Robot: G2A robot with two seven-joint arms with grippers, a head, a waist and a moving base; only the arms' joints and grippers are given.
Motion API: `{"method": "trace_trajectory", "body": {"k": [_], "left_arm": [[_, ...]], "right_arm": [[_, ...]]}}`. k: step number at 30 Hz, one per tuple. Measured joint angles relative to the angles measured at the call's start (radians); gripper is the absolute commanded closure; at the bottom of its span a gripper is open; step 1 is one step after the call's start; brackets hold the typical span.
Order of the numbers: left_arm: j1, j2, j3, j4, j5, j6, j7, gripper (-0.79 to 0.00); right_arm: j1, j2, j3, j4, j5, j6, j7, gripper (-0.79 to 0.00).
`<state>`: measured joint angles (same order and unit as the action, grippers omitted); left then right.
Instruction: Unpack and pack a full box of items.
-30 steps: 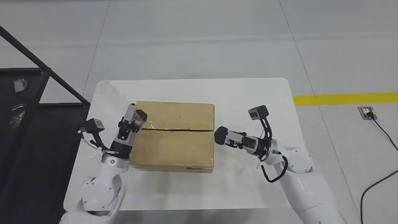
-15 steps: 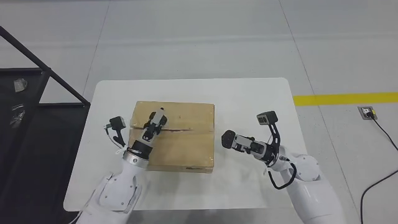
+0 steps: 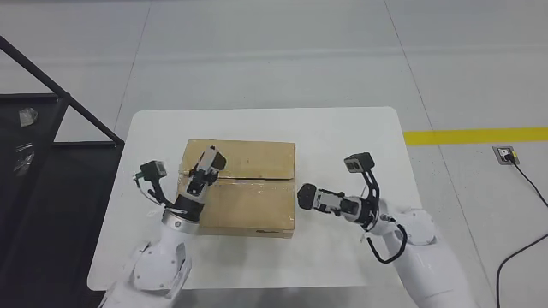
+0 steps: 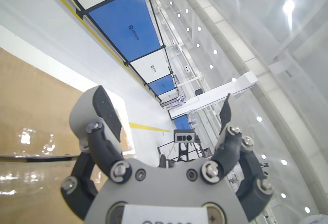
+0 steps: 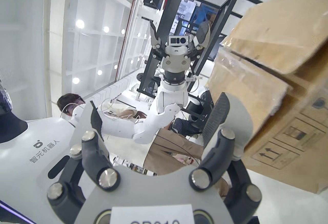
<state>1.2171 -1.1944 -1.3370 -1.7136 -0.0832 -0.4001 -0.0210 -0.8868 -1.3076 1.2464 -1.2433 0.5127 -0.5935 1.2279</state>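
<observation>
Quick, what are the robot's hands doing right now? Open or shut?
Left gripper: open, holding nothing, over the box.
Right gripper: open, holding nothing, beside the box.

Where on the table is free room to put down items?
Widest bare patch: the far right corner of the white table, between the closed brown cardboard box and the right edge, beyond the right gripper. A thin strip runs along the far edge. Left of the box the left arm crowds it.
</observation>
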Motion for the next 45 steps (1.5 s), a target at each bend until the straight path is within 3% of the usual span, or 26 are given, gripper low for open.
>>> {"method": "trace_trajectory", "body": {"k": [3, 7, 12, 15, 21, 27, 45], "left_arm": [[0.043, 0.009, -0.093, -0.04, -0.098, -0.009, -0.031, -0.785], [0.093, 0.02, -0.224, -0.029, -0.185, -0.021, -0.051, -0.785], [0.127, 0.029, -0.346, 0.05, -0.246, 0.001, -0.079, -0.785], [0.126, 0.033, -0.37, 0.111, -0.259, 0.031, -0.129, -0.785], [0.119, 0.034, -0.338, 0.176, -0.198, 0.052, -0.219, -0.785], [0.118, 0.035, -0.291, 0.18, -0.14, 0.049, -0.304, -0.785], [0.156, 0.027, -0.219, 0.141, -0.117, 0.03, -0.355, -0.785]], "right_arm": [[0.041, -0.004, -0.036, 0.025, -0.021, 0.015, 0.003, -0.785], [0.111, -0.018, -0.1, 0.074, -0.05, 0.045, -0.015, -0.785], [0.201, -0.041, -0.182, 0.16, -0.092, 0.081, -0.062, -0.785], [0.251, -0.055, -0.225, 0.22, -0.147, 0.115, -0.133, -0.785], [0.323, -0.083, -0.287, 0.316, -0.194, 0.176, -0.238, -0.785], [0.357, -0.105, -0.326, 0.354, -0.193, 0.192, -0.274, -0.785], [0.466, -0.206, -0.464, 0.485, -0.131, 0.249, -0.31, -0.785]]}}
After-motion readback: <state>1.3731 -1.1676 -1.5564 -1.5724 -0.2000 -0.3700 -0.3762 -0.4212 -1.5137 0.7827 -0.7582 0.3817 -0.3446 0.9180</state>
